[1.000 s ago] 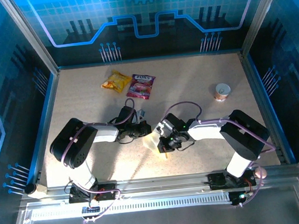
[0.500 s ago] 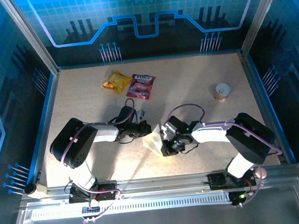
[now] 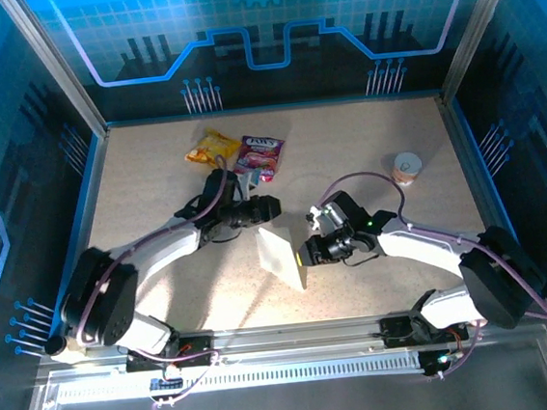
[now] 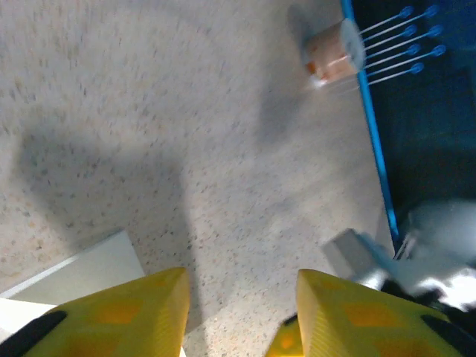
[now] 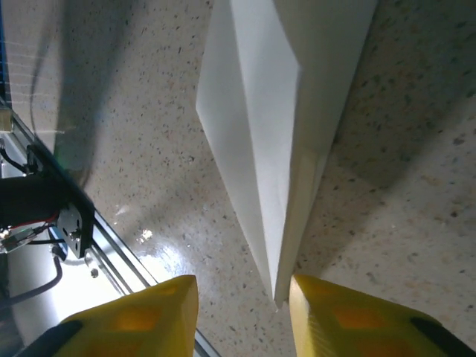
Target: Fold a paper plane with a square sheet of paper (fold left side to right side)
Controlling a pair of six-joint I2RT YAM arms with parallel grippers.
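- The paper plane [image 3: 280,255] is standing tilted on its edge on the table [image 3: 146,193], in the middle of the near half, between the two grippers.
- In the right wrist view the paper plane [image 5: 275,134] is showing as a creased white dart, with layered folds tapering to a point that is facing the camera.
- The left gripper [image 3: 274,208] is sitting just beyond the far edge of the paper, with its yellow fingers [image 4: 141,305] standing apart and nothing between them.
- In the left wrist view a corner of the white paper [image 4: 74,271] is lying at the lower left, beside the left finger and outside the gap.
- The right gripper [image 3: 305,256] is sitting just beside the right edge of the paper, near its pointed end.
- Its yellow fingers [image 5: 349,320] are spread; the paper tip is at the mouth of the gap, and no pad is pressing on it.
- A yellow snack packet [image 3: 212,149] and a pink snack packet [image 3: 257,156] are lying side by side at the far middle of the table.
- A small round cup [image 3: 406,166] is resting near the right edge, well apart from the paper.
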